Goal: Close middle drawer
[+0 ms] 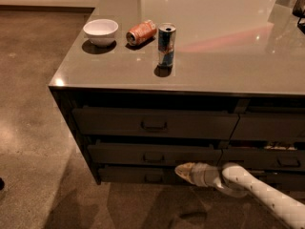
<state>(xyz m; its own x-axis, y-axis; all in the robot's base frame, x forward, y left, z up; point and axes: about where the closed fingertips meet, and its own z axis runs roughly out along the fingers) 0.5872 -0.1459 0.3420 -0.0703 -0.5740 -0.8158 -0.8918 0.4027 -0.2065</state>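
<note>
The middle drawer (119, 154) is a wide, shallow dark front with a small dark centre pull (153, 157), in the left column of the cabinet between a taller top drawer (109, 122) and a bottom drawer (124, 174). A dark gap shows above its front; I cannot tell how far it stands out. My gripper (181, 171), beige on a white arm that comes in from the lower right, is just below the middle drawer's right end, in front of the bottom drawer. Its fingers look shut and empty.
On the glossy countertop (214, 46) stand a white bowl (100, 31), an orange can lying on its side (141, 32) and an upright blue-and-silver can (166, 44). Similarly wide drawer fronts (269, 128) fill the right column. The brown floor (33, 104) lies to the left.
</note>
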